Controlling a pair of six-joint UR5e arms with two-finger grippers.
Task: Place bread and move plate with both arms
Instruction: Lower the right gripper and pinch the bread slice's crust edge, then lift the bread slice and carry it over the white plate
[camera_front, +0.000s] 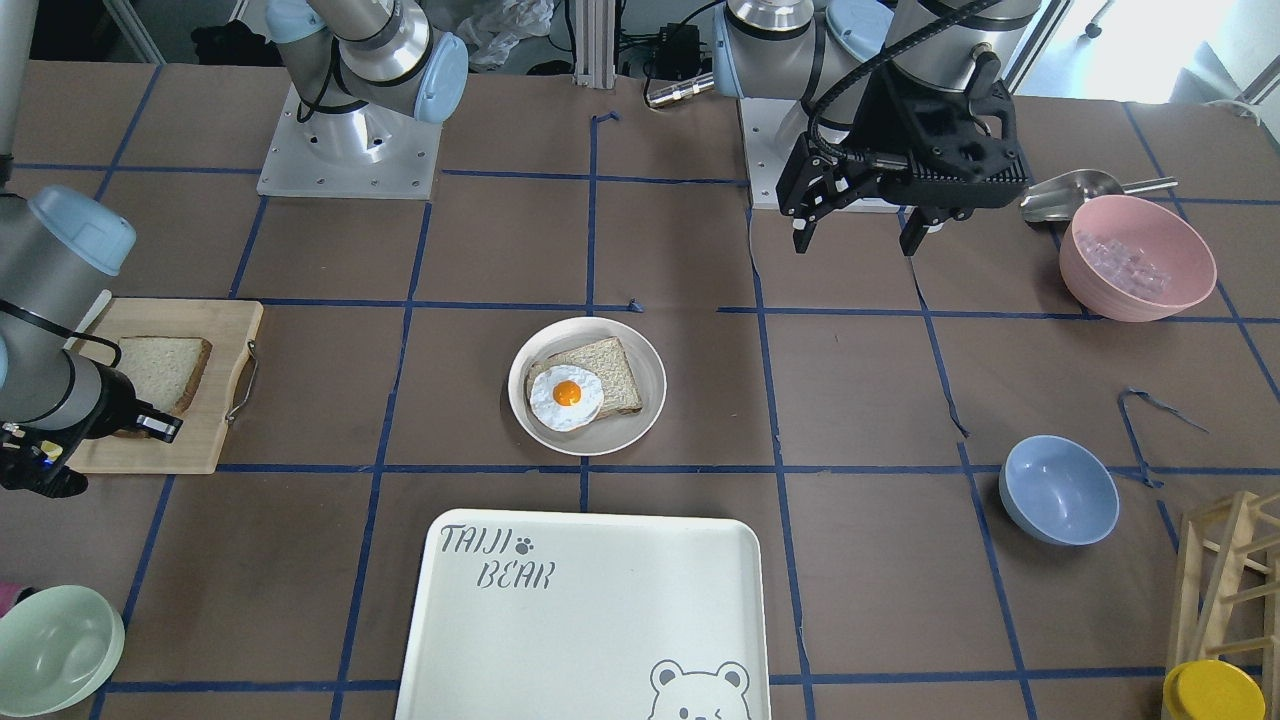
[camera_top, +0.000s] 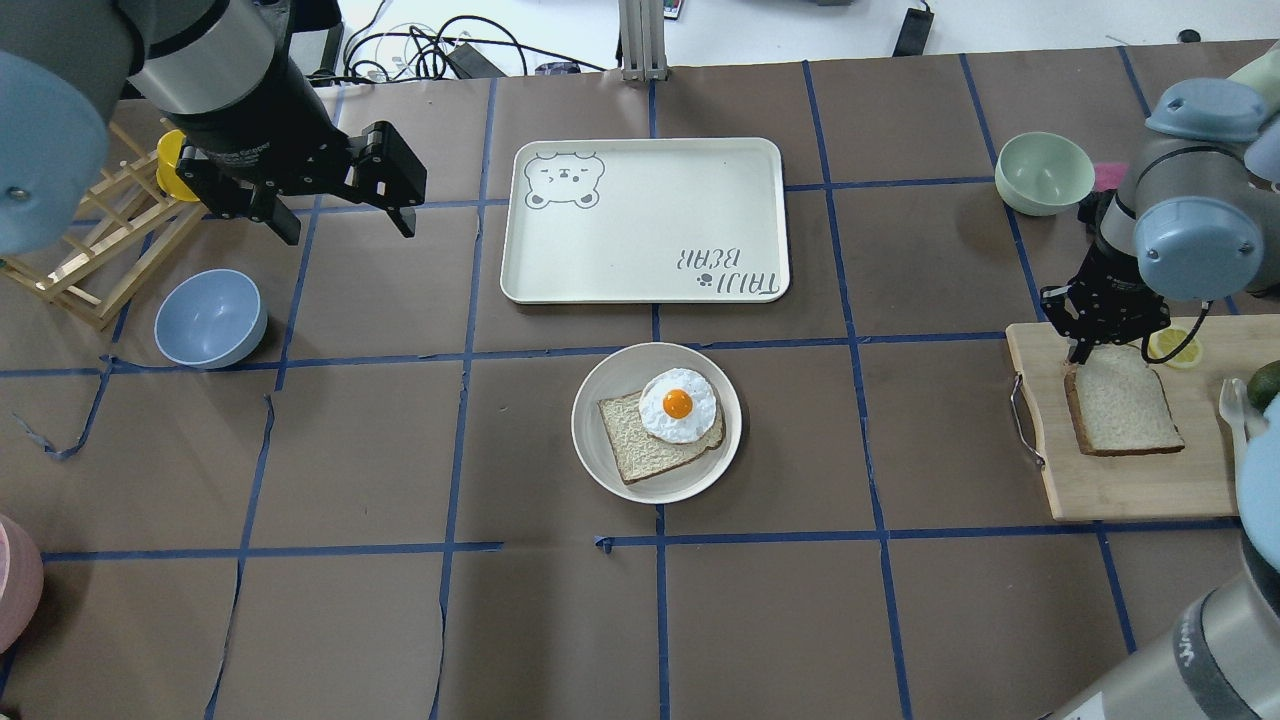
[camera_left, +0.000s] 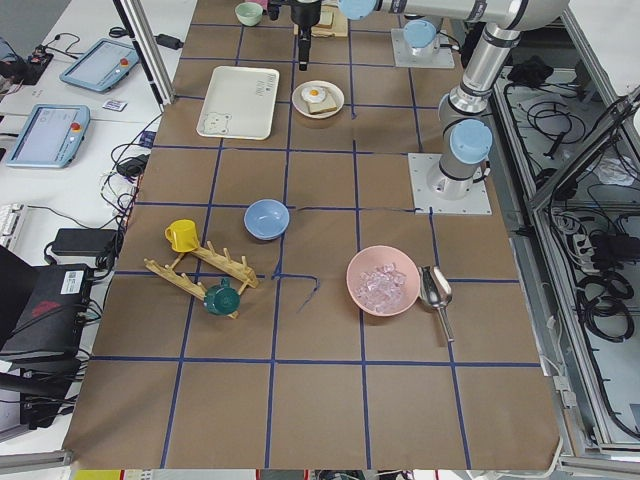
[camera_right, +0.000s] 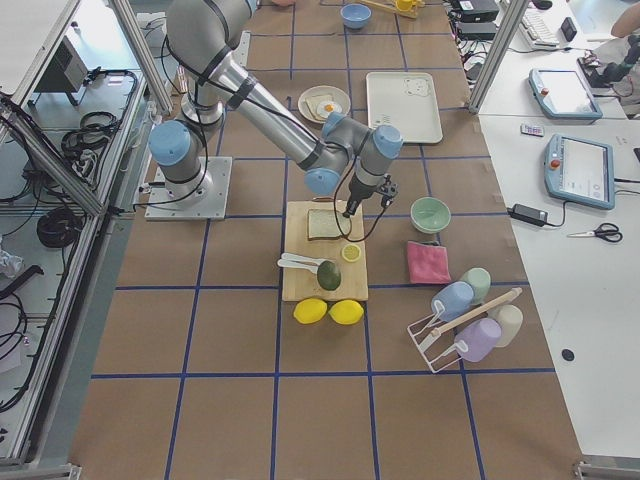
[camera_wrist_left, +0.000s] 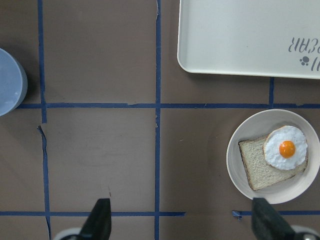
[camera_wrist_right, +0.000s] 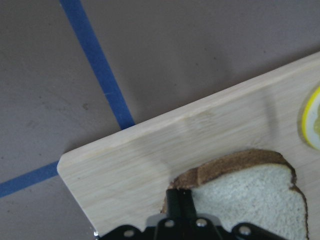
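Note:
The bread (camera_top: 1125, 405) lies flat on a wooden cutting board (camera_top: 1120, 490) at the table's right end. My right gripper (camera_top: 1080, 356) stands over the bread's far left corner. In the right wrist view its fingers (camera_wrist_right: 181, 202) are pressed together on the crust of the bread (camera_wrist_right: 250, 200). The plate (camera_top: 590, 440) sits at the table's middle and carries a toast slice (camera_top: 640, 445) and a fried egg (camera_top: 678, 405). My left gripper (camera_top: 340, 225) is open and empty, held above the table left of the tray. The plate (camera_wrist_left: 235, 165) shows at the right in the left wrist view.
The white "TAIJI BEAR" tray (camera_top: 645, 215) lies just beyond the plate. A blue bowl (camera_top: 210, 318) and a wooden rack (camera_top: 90, 260) are at the left. A green bowl (camera_top: 1044, 172) is at the far right, and a lemon slice (camera_top: 1175, 347) lies on the board.

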